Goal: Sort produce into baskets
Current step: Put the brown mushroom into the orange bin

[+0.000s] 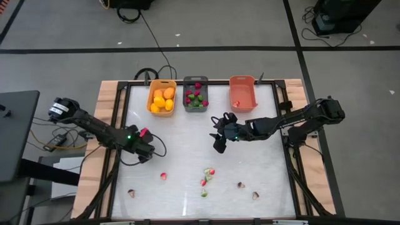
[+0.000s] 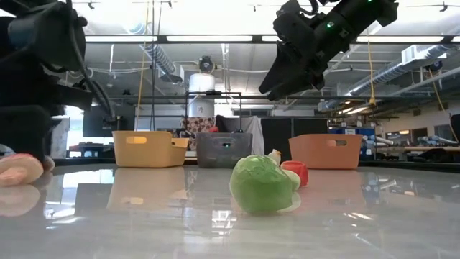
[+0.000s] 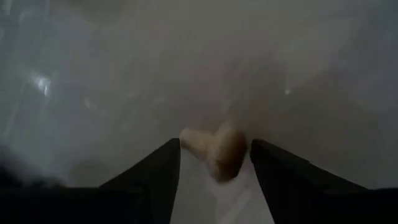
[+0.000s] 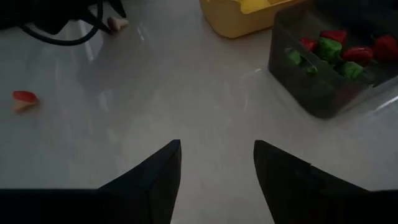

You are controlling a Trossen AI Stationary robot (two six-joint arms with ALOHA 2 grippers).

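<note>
Three baskets stand in a row at the table's far edge: a yellow-orange one (image 1: 161,97) with orange fruits, a dark grey one (image 1: 195,94) with red and green pieces, and a salmon one (image 1: 243,92). My left gripper (image 1: 149,154) is low over the table's left side and points steeply down. It is open, with a pale mushroom-like piece (image 3: 217,149) between its fingers (image 3: 155,171). That piece rests on the table (image 2: 20,169). My right gripper (image 1: 219,147) hangs open above the table's middle with nothing between its fingers (image 4: 158,168). My left gripper has a finger on each side of the pale piece, coming at it from above. Whether either finger touches it, I cannot tell. The piece lies on the table.
Loose produce lies on the near half: a red piece (image 1: 164,176), a red and green cluster (image 1: 207,176) whose green piece (image 2: 260,183) shows large in the low view, and small ones (image 1: 240,185), (image 1: 255,195), (image 1: 131,193). A wooden frame (image 1: 107,112) borders the table.
</note>
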